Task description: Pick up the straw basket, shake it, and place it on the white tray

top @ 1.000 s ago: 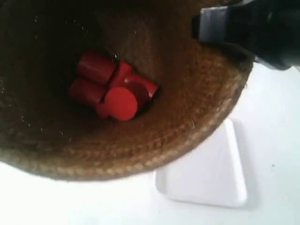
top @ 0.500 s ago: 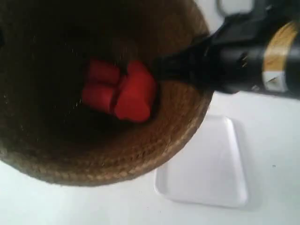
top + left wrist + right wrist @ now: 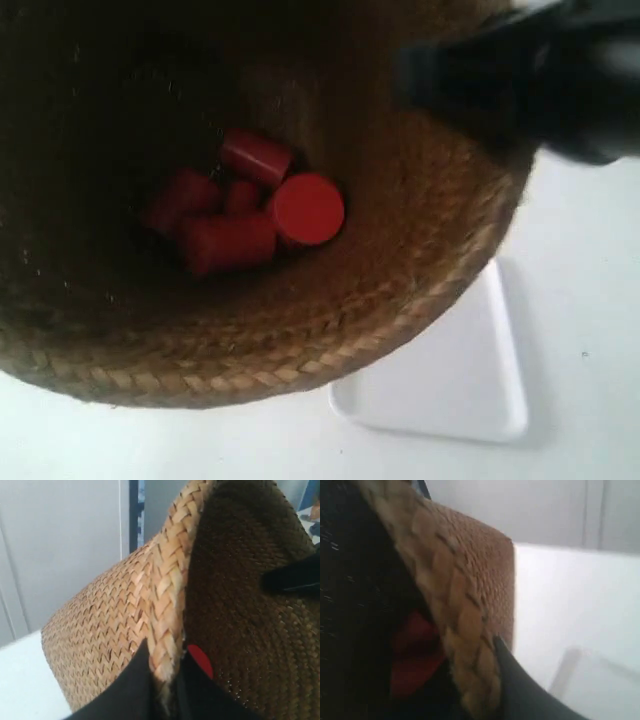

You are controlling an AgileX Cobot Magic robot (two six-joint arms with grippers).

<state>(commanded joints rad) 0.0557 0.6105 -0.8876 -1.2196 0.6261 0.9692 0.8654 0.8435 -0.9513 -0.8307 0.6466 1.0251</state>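
The straw basket [image 3: 400,300] hangs in the air and fills most of the exterior view, its dark inside holding several red cylinders [image 3: 250,215]. The white tray [image 3: 450,380] lies on the table below, partly covered by the basket's rim. My left gripper [image 3: 167,672] is shut on the braided rim of the straw basket [image 3: 170,595], one finger outside and one inside. My right gripper [image 3: 475,685] is shut on the opposite rim of the straw basket [image 3: 455,600], the picture blurred. The arm at the exterior view's right [image 3: 520,80] reaches over the rim.
A white tabletop [image 3: 590,300] lies under everything. In the right wrist view the white tray [image 3: 595,675] shows blurred beside the basket. A pale wall [image 3: 60,550] stands behind in the left wrist view.
The basket has swung back and forth. The red cylinders have tumbled and spread apart inside it. The dark arm at the exterior view's right dipped in over the basket, then drew back to the upper corner.
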